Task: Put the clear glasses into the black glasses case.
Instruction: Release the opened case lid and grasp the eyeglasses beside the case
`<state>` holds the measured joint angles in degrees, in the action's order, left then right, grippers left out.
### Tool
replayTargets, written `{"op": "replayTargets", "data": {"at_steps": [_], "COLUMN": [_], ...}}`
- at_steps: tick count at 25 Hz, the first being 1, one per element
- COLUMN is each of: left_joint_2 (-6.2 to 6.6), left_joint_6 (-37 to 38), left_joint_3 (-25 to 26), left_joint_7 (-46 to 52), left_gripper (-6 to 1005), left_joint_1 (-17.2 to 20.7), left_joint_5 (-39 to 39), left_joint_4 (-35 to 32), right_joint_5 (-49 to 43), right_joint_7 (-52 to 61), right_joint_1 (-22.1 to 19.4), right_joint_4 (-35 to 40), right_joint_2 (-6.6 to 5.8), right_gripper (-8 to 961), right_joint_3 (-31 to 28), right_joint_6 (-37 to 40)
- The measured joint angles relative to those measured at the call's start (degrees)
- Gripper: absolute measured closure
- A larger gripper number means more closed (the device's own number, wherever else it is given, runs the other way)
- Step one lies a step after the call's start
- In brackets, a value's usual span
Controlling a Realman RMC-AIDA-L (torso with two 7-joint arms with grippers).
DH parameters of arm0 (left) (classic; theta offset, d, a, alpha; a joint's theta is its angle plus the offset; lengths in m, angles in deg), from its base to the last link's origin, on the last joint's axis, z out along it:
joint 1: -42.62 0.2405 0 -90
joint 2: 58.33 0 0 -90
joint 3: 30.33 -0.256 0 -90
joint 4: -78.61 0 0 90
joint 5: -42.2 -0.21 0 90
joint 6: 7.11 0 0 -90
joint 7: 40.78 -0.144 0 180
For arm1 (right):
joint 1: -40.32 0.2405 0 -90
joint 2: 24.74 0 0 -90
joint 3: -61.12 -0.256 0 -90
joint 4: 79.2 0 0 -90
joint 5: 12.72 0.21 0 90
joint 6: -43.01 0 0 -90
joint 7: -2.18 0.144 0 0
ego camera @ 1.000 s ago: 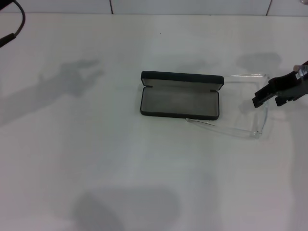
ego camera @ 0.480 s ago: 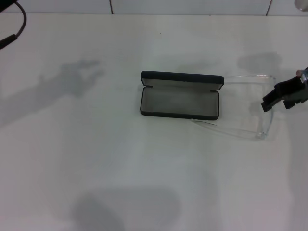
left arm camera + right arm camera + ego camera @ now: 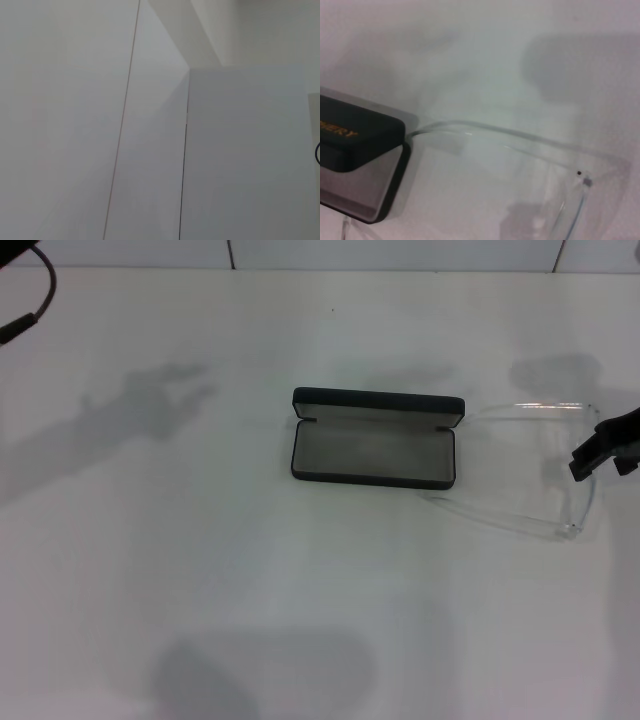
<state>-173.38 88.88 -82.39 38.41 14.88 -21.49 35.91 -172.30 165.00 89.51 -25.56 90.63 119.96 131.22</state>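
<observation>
The black glasses case lies open at the table's middle, grey lining up, lid hinged toward the far side. Its lid corner with orange lettering shows in the right wrist view. The clear glasses lie unfolded to the right of the case, arms pointing at it and the near arm's tip just off the case's front right corner. One clear arm and a hinge show in the right wrist view. My right gripper is at the right edge, closing at the lens end of the glasses. The left gripper is out of view.
A black cable hangs at the far left corner. The white table ends at a tiled wall along the far side. The left wrist view shows only white wall panels.
My right gripper has moved right, toward the frame edge, and the clear glasses have slid right with it, away from the case. The case has not moved.
</observation>
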Motion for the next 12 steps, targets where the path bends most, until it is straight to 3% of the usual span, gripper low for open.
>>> {"op": "replayTargets", "data": {"at_steps": [12], "left_joint_2": [0.0], "left_joint_6": [-0.3], "left_joint_3": [0.1], "left_joint_7": [-0.1], "left_gripper": [712], "left_joint_1": [-0.3], "left_joint_5": [0.1], "left_joint_4": [0.4], "right_joint_5": [0.6], "right_joint_7": [-1.9], "right_joint_1": [-0.3], "right_joint_4": [0.2], "right_joint_2": [-0.05], "right_gripper": [523], "right_joint_3": [0.4], "right_joint_6": [0.0]}}
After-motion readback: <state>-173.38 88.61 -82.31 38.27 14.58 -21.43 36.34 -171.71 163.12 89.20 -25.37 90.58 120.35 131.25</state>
